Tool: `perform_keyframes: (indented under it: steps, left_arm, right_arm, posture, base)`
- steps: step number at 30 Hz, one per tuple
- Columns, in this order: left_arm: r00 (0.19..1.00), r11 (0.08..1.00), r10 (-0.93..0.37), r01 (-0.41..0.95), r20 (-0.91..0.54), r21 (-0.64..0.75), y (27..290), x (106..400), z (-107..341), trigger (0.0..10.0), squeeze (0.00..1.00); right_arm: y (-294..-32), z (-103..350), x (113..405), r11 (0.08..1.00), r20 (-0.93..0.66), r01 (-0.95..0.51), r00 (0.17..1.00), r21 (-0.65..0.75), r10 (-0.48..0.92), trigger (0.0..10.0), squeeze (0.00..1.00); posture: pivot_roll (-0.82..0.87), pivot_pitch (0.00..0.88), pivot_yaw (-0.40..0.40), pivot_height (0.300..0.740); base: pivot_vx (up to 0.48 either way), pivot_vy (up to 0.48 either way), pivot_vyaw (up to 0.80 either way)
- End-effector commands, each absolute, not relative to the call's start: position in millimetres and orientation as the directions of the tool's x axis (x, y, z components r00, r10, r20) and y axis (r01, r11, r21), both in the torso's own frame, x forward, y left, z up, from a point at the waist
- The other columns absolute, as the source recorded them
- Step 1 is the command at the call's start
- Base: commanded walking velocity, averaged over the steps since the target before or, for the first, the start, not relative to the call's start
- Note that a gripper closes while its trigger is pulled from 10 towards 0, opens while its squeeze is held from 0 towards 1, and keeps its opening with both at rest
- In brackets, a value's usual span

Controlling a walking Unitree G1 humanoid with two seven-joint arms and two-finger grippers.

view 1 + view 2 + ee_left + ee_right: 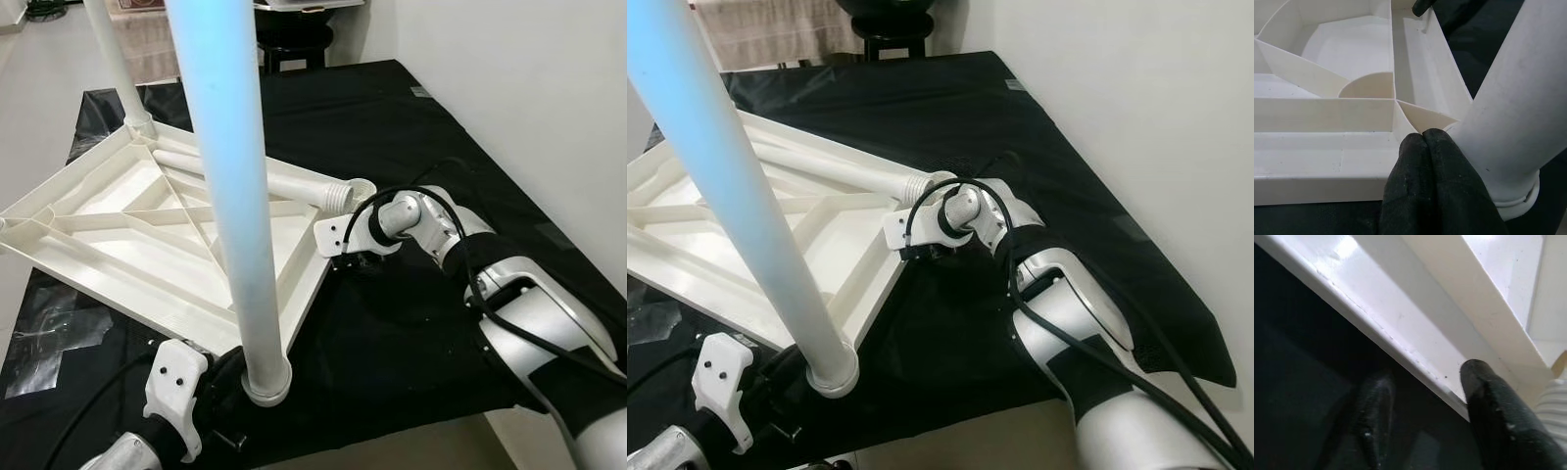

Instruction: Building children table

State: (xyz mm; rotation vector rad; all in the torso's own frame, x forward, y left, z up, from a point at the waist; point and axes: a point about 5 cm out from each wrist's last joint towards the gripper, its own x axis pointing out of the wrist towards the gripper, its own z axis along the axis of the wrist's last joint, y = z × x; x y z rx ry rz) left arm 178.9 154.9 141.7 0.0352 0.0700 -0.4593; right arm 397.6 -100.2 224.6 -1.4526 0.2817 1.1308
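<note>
Tabletop (127, 211), white plastic, lies underside-up on a black mat (392, 127), ribs exposed so the legs can go into the corner sockets. Near leg (230, 186) stands upright in the near corner socket; far leg (110, 54) stands at the far corner. Loose leg (284, 186) lies across the ribs, threaded end toward the right corner.

Left gripper (1424, 142), fingers pressed together, rests on the near rim beside the standing leg, probably steadying it.

Right gripper (1425, 387), fingers spread, straddles the right edge of the tabletop without clamping, seemingly to brace or shift it.
</note>
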Motion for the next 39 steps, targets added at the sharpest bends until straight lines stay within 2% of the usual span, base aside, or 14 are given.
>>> perform_keyframes:
  steps: [1,17,18,19,20,26,27,30,31,34,36,37,38,39]
  left_arm:
    - [0.891,0.896,-0.44,0.444,-0.116,0.011,154,176,135,10.0,0.0]
    - [0.885,0.89,-0.45,0.455,-0.116,0.019,154,178,135,10.0,0.0]
    - [0.883,0.888,-0.454,0.459,-0.116,0.02,153,179,135,10.0,0.0]
    - [0.882,0.887,-0.457,0.462,-0.115,0.022,153,180,135,10.0,0.0]
    - [0.881,0.885,-0.459,0.464,-0.114,0.023,153,180,136,10.0,0.0]
    - [0.881,0.884,-0.46,0.466,-0.112,0.028,154,181,137,10.0,0.0]
    - [0.881,0.884,-0.46,0.466,-0.112,0.029,154,181,137,10.0,0.0]
    - [0.881,0.884,-0.46,0.466,-0.114,0.03,154,180,137,10.0,0.0]
    - [0.88,0.884,-0.46,0.466,-0.115,0.031,154,180,137,10.0,0.0]
    - [0.88,0.884,-0.46,0.466,-0.114,0.031,153,180,137,10.0,0.0]
    - [0.881,0.884,-0.46,0.466,-0.113,0.03,153,180,137,10.0,0.0]
    - [0.881,0.884,-0.46,0.466,-0.111,0.029,152,179,138,10.0,0.0]
    - [0.881,0.884,-0.46,0.466,-0.111,0.029,152,179,138,10.0,0.0]
    - [0.88,0.884,-0.461,0.466,-0.111,0.027,151,179,138,10.0,0.0]
  right_arm:
    - [-115,212,396,-0.262,-0.798,-0.772,0.474,-0.58,0.372,0.0,0.0]
    - [-146,200,391,-0.277,-0.821,-0.787,0.452,-0.551,0.348,0.0,0.0]
    - [-143,203,392,-0.287,-0.802,-0.763,0.469,-0.579,0.369,7.6,0.0]
    - [-141,204,392,-0.293,-0.789,-0.747,0.48,-0.597,0.383,7.6,0.0]
    - [-134,208,393,-0.284,-0.754,-0.717,0.502,-0.637,0.424,10.0,0.0]
    - [-115,222,396,-0.289,-0.67,-0.625,0.544,-0.725,0.505,10.0,0.0]
    - [-115,222,396,-0.323,-0.681,-0.612,0.545,-0.722,0.489,10.0,0.23]
    - [-116,218,392,-0.402,-0.741,-0.628,0.499,-0.667,0.45,10.0,0.23]
    - [-115,217,391,-0.427,-0.758,-0.631,0.48,-0.648,0.441,10.0,0.77]
    - [-109,216,391,-0.469,-0.772,-0.615,0.474,-0.634,0.423,10.0,0.95]
    - [-107,216,391,-0.482,-0.773,-0.605,0.479,-0.634,0.416,10.0,0.95]
    - [-103,219,392,-0.493,-0.767,-0.587,0.497,-0.642,0.407,10.0,0.25]
    - [-103,219,392,-0.493,-0.767,-0.587,0.497,-0.642,0.407,10.0,0.25]
    - [-100,222,394,-0.506,-0.76,-0.568,0.519,-0.649,0.392,10.0,0.0]
  posture:
    - [0.13,0.222,-0.061,0.74]
    - [0.12,0.201,-0.049,0.74]
    - [0.12,0.199,-0.047,0.74]
    - [0.12,0.199,-0.047,0.74]
    - [0.12,0.197,-0.045,0.74]
    - [0.13,0.197,-0.045,0.74]
    - [0.13,0.197,-0.045,0.74]
    - [0.13,0.199,-0.044,0.74]
    - [0.13,0.202,-0.046,0.74]
    - [0.13,0.212,-0.053,0.74]
    - [0.13,0.212,-0.053,0.74]
    - [0.13,0.22,-0.059,0.74]
    - [0.13,0.22,-0.059,0.74]
    - [0.13,0.227,-0.063,0.74]
  base:
    - [0.0,0.0,0.0]
    - [0.0,0.0,0.0]
    - [0.0,0.0,0.0]
    - [0.0,0.0,0.0]
    - [0.0,0.0,0.0]
    - [0.0,0.0,0.0]
    - [0.0,0.0,0.0]
    - [0.0,0.0,0.0]
    - [0.0,0.0,0.0]
    - [0.0,0.0,0.0]
    - [0.0,0.0,0.0]
    - [0.0,0.0,0.0]
    - [0.0,0.0,0.0]
    - [0.0,0.0,0.0]
